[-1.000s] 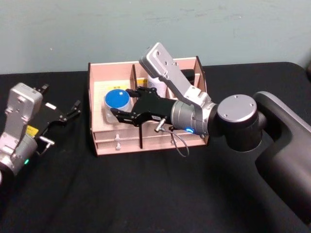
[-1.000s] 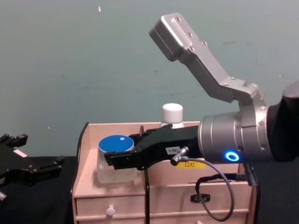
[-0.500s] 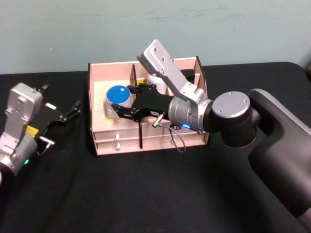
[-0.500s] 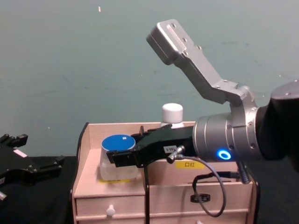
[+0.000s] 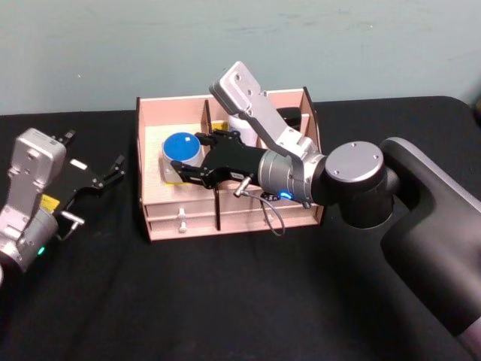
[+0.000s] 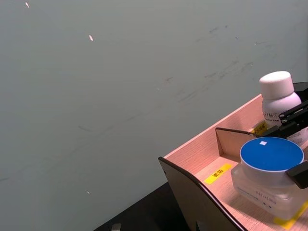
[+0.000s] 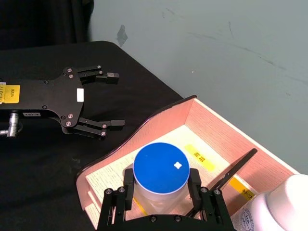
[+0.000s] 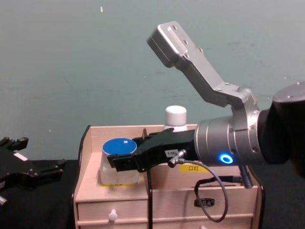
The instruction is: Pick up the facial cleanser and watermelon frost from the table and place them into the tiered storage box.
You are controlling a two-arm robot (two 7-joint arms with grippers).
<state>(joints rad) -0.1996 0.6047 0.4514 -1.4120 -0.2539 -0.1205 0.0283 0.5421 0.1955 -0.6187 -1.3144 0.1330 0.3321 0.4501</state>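
The watermelon frost (image 5: 182, 147), a clear jar with a blue lid, stands in the left compartment of the tiered storage box (image 5: 141, 162), a pale wooden organiser with drawers. My right gripper (image 5: 187, 155) reaches over the box and is shut on the jar, one black finger on each side (image 7: 161, 179). The facial cleanser (image 8: 175, 117), a white bottle with a rounded cap, stands in the compartment behind and to the right of the jar (image 6: 276, 94). My left gripper (image 5: 113, 170) is held open above the table left of the box (image 7: 115, 99).
The black table runs to a grey-green wall behind the box. A wooden divider (image 7: 231, 171) separates the jar's compartment from the bottle's. A cable (image 8: 214, 200) loops from my right wrist in front of the drawers (image 8: 112, 214).
My right gripper has carried the jar a little lower and farther back into the left compartment. The left arm has not moved.
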